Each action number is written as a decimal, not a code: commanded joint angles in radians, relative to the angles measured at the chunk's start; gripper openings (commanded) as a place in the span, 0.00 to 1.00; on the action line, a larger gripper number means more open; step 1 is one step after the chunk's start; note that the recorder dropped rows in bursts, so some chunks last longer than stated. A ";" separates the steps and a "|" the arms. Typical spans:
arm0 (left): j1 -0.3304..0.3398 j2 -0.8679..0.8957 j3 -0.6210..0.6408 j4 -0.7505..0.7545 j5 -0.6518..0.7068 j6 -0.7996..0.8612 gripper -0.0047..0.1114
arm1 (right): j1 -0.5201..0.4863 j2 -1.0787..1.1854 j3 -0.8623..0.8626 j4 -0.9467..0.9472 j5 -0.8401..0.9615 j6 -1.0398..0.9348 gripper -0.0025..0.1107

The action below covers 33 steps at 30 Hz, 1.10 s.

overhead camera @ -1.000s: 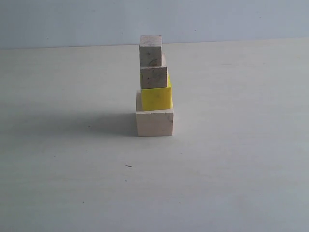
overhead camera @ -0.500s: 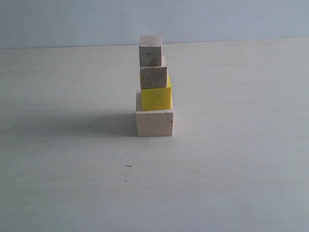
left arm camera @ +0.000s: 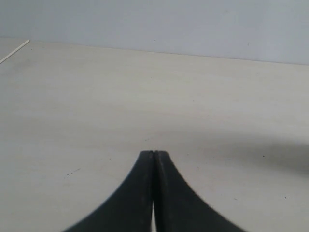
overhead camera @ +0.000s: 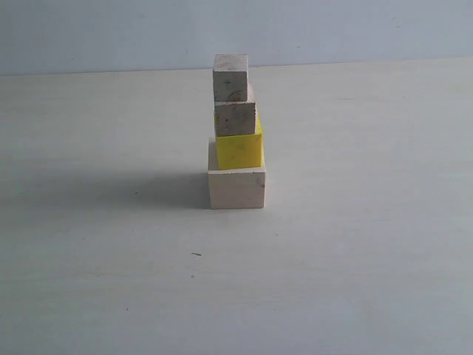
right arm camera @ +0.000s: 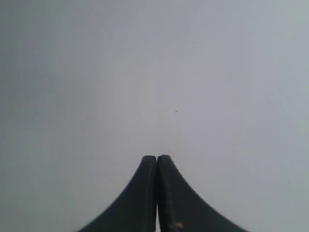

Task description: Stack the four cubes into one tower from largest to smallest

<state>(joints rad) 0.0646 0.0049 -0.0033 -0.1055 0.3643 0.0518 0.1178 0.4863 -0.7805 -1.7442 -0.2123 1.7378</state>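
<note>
In the exterior view the four cubes stand as one tower in the middle of the table [overhead camera: 355,244]. The large pale wood cube [overhead camera: 236,188] is the base. On it sits the yellow cube [overhead camera: 239,151], then a small speckled wood cube [overhead camera: 235,118], then another small wood cube [overhead camera: 230,77] on top, set slightly to the left. No gripper shows in that view. My left gripper [left arm camera: 153,153] is shut and holds nothing, over bare table. My right gripper [right arm camera: 157,157] is shut and empty, facing a plain grey surface.
A pale grey wall [overhead camera: 236,29] stands behind the table's far edge. A soft shadow [overhead camera: 111,188] lies on the table to the left of the tower. A thin pale line [left arm camera: 14,50] marks a table edge in the left wrist view.
</note>
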 commanded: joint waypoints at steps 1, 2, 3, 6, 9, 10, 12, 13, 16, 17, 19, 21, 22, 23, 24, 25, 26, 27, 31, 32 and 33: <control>-0.005 -0.005 0.003 -0.008 -0.009 0.003 0.04 | -0.002 -0.006 0.006 0.000 -0.002 0.000 0.02; -0.005 -0.005 0.003 -0.008 -0.009 0.003 0.04 | -0.002 -0.006 0.006 0.000 -0.002 0.000 0.02; -0.005 -0.005 0.003 -0.008 -0.009 0.003 0.04 | -0.002 -0.006 0.006 0.000 -0.002 0.000 0.02; -0.005 -0.005 0.003 -0.008 -0.009 0.003 0.04 | -0.002 -0.006 0.006 0.000 -0.002 0.000 0.02; -0.005 -0.005 0.003 -0.008 -0.009 0.003 0.04 | -0.002 -0.006 0.006 0.000 -0.002 0.000 0.02; -0.005 -0.005 0.003 -0.008 -0.009 0.003 0.04 | -0.002 -0.006 0.006 0.000 -0.002 0.000 0.02; -0.005 -0.005 0.003 -0.008 -0.009 0.003 0.04 | -0.002 -0.006 0.006 0.000 -0.002 0.000 0.02; -0.005 -0.005 0.003 -0.008 -0.009 0.003 0.04 | -0.002 -0.006 0.006 0.000 -0.002 0.008 0.02; -0.005 -0.005 0.003 -0.008 -0.009 0.003 0.04 | -0.002 -0.006 0.006 0.000 -0.027 0.066 0.02; -0.005 -0.005 0.003 -0.008 -0.009 0.003 0.04 | -0.002 -0.004 0.008 0.000 -0.027 0.077 0.02; -0.005 -0.005 0.003 -0.008 -0.009 0.003 0.04 | -0.002 -0.004 0.016 0.000 -0.022 0.079 0.02; -0.005 -0.005 0.003 -0.008 -0.009 0.003 0.04 | -0.002 -0.015 0.043 0.059 0.024 0.044 0.02; -0.005 -0.005 0.003 -0.008 -0.009 0.003 0.04 | -0.002 -0.022 0.063 0.141 0.065 0.013 0.02; -0.005 -0.005 0.003 -0.008 -0.009 0.003 0.04 | -0.002 -0.032 0.087 0.246 0.106 -0.044 0.02; -0.005 -0.005 0.003 -0.008 -0.009 0.003 0.04 | -0.002 -0.042 0.114 0.377 0.145 -0.131 0.02; -0.005 -0.005 0.003 -0.008 -0.009 0.003 0.04 | -0.002 -0.052 0.136 0.500 0.185 -0.246 0.02; -0.005 -0.005 0.003 -0.008 -0.009 0.003 0.04 | -0.002 -0.061 0.161 0.661 0.231 -0.388 0.02; -0.005 -0.005 0.003 -0.008 -0.009 0.003 0.04 | -0.002 -0.070 0.184 0.817 0.277 -0.548 0.02; -0.005 -0.005 0.003 -0.008 -0.009 0.003 0.04 | -0.002 -0.098 0.248 1.295 0.367 -1.168 0.02; -0.005 -0.005 0.003 -0.008 -0.009 0.003 0.04 | -0.002 -0.106 0.256 1.411 0.380 -1.334 0.02; -0.005 -0.005 0.003 -0.008 -0.009 0.003 0.04 | -0.002 -0.118 0.265 1.522 0.390 -1.486 0.02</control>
<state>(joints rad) 0.0646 0.0049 -0.0033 -0.1087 0.3643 0.0518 0.1178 0.3948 -0.5407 -0.5435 0.1255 0.6758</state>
